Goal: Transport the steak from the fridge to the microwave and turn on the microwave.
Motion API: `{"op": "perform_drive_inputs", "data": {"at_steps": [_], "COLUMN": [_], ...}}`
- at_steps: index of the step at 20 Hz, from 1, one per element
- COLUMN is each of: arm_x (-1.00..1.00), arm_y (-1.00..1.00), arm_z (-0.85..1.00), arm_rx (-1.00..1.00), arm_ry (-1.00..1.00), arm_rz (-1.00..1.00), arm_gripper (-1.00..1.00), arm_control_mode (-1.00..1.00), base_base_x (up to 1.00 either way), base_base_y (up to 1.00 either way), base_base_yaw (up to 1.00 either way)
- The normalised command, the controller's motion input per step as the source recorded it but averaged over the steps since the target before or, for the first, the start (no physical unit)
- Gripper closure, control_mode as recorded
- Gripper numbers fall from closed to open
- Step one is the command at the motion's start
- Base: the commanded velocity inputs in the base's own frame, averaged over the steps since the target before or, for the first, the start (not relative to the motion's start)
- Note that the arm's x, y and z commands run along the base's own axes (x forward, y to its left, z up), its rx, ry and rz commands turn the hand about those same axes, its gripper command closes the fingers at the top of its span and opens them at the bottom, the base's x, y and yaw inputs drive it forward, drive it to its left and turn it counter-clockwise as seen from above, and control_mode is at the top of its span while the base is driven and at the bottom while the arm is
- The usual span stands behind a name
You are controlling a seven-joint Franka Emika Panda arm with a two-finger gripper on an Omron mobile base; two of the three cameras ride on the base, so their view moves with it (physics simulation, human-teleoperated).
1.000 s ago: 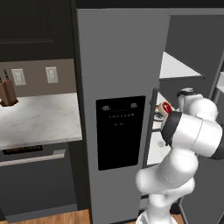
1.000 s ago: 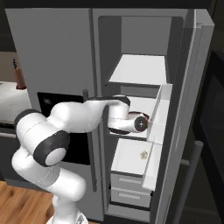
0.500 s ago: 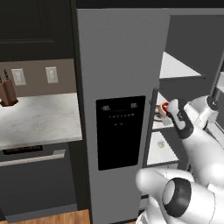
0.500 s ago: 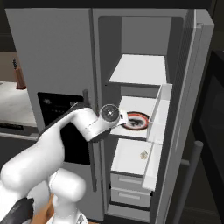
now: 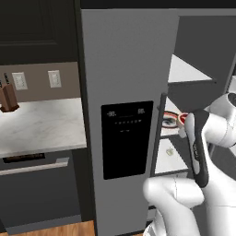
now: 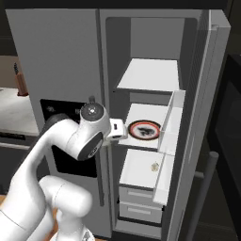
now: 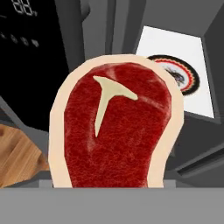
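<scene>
- One steak (image 7: 111,127), raw, T-bone mark: held close before hand cam, outside fridge (image 6: 61,56), in front of its open compartment.
- Gripper: fingers hidden behind meat; judged clamped wide on steak.
- Plate (image 6: 144,130): on middle fridge shelf, bare.
- Risk: wide arm swing nr open door could knock steak loose.

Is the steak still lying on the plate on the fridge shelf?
No: in the hand view the steak fills the foreground at the gripper, while the plate behind sits bare.
</scene>
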Motion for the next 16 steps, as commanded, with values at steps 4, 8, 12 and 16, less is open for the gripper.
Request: {"op": "perform_drive_inputs", "data": {"at_steps": [4, 8, 12, 16], "arm_x": [-0.69, -0.45, -0.37, -0.22], "arm_y": [0.58, 0.61, 0.45, 0.31], "arm_z": [0.07, -0.05, -0.16, -0.12], "arm_rx": [-0.01, 0.00, -0.06, -0.12], "arm_ry": [0.01, 0.00, -0.09, -0.29], "arm_rz": [-0.06, -0.02, -0.05, -0.04], "arm_gripper": [1.00, 1.00, 1.00, 1.00], "arm_control_mode": [-1.00, -1.00, -1.00, -1.00], "base_base_x": [0.00, 0.00, 0.00, 0.00], "base_base_y": [0.00, 0.00, 0.00, 0.00], "base_base_yaw": [0.00, 0.00, 0.00, 0.00]}}
